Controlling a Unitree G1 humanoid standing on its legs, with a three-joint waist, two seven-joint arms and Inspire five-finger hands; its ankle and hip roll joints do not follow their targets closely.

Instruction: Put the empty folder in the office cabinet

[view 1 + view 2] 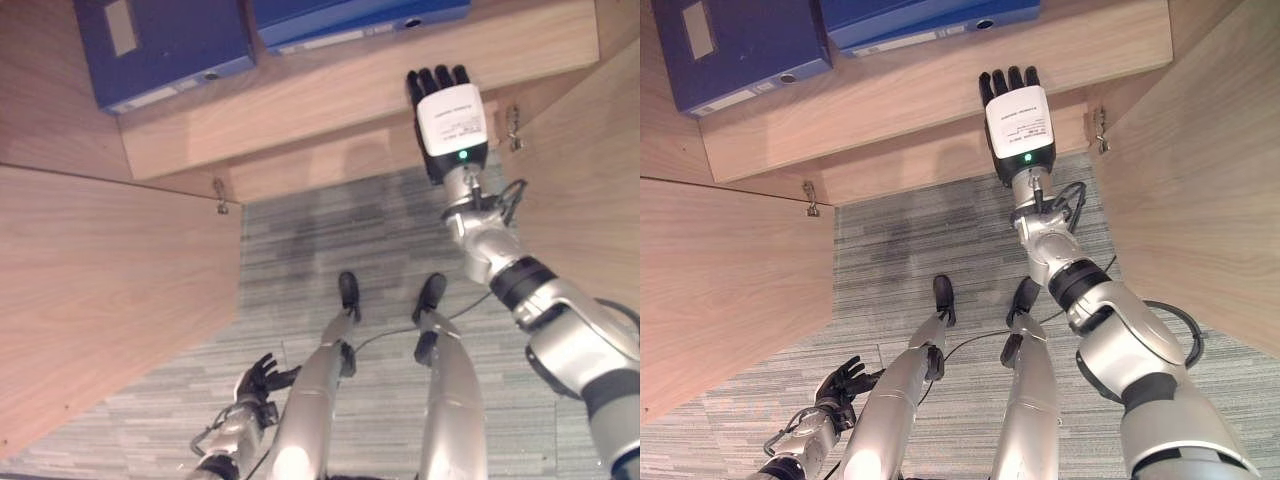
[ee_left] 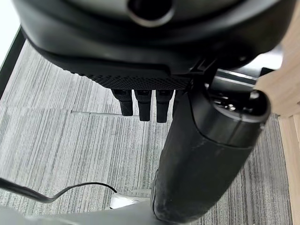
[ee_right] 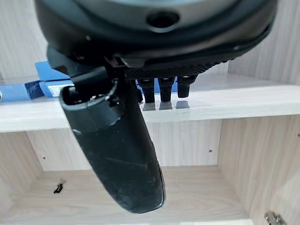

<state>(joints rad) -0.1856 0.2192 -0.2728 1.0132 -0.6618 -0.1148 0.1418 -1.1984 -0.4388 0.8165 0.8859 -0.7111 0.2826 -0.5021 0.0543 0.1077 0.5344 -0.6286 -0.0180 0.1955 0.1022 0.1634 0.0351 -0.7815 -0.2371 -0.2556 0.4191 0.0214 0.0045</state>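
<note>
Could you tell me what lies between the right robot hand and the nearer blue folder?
Bare wooden shelf: in the left eye view, the right robot hand rests at its front edge, apart from the folder.

The room light is warm and rather dim, so the wooden cabinet shelf (image 1: 340,90) has a reddish tone from the head views. A soft dark shadow lies on the grey carpet (image 1: 330,240) just before the cabinet. Seen from the wrists, the light is whiter and brighter. There the hand's base is very near and out of focus, with a weak shine.
</note>
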